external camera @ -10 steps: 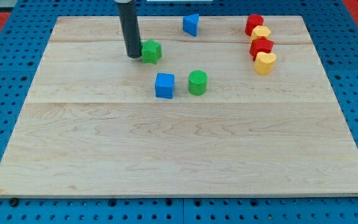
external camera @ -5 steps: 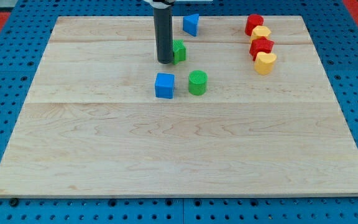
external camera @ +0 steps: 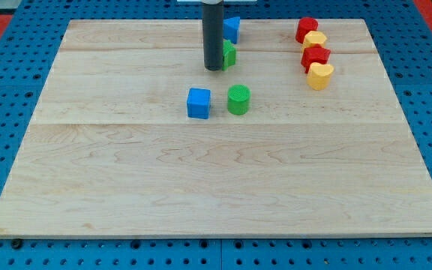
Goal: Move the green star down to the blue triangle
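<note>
The green star (external camera: 229, 54) has been pushed rightward across the surface by my tip (external camera: 214, 69), pressed against its left side; it is now seen just below the blue triangle (external camera: 232, 28), nearly touching. No jaws are fitted.

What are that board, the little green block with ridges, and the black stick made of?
The board looks like pale unvarnished wood: grain lines and plank seams show. The green cylinder seems matte plastic, possibly 3D-printed, given its fine ridges. The rod ending in my tip, just left of the green star, looks like dark smooth plastic or metal; I cannot tell which.
</note>
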`<action>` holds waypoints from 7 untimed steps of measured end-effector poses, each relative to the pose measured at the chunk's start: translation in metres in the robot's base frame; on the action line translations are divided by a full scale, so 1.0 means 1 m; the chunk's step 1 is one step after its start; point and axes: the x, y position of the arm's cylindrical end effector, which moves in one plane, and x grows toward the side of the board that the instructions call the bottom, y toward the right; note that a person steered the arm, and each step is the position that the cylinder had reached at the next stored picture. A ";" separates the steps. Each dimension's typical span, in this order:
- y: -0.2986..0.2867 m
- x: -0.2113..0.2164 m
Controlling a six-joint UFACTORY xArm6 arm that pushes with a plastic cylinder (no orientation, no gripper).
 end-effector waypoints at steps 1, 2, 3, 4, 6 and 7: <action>0.002 -0.009; 0.002 -0.015; 0.002 -0.019; 0.004 -0.024; 0.009 -0.027; 0.009 -0.008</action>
